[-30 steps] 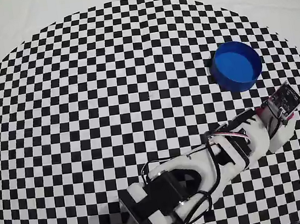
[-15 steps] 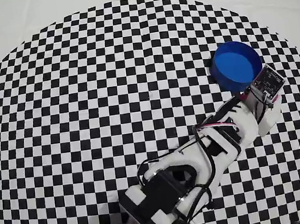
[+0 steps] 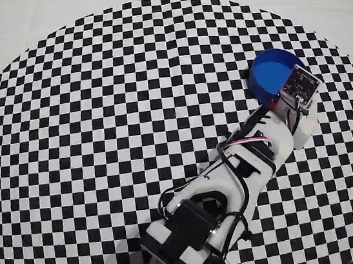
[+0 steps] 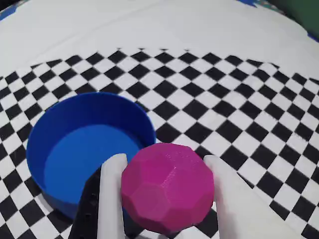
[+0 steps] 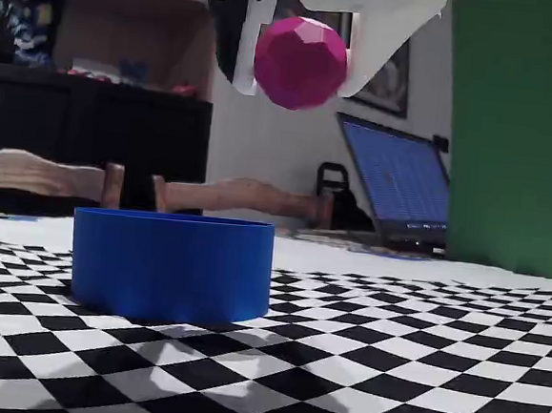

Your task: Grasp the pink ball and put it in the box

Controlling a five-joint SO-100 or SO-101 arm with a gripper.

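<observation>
pink ball (image 4: 168,187) in hand (image 4: 169,199), raised beside box (image 4: 75,149)

Work surface: table (image 3: 14,36) with a white top, covered by a black-and-white checkerboard mat (image 3: 115,114) with a rounded far edge in the overhead view. White margin shows beyond the mat at the far side. The box (image 3: 272,74), a low blue round tub, stands directly on the mat at the right in the overhead view, open side up, interior empty.
</observation>
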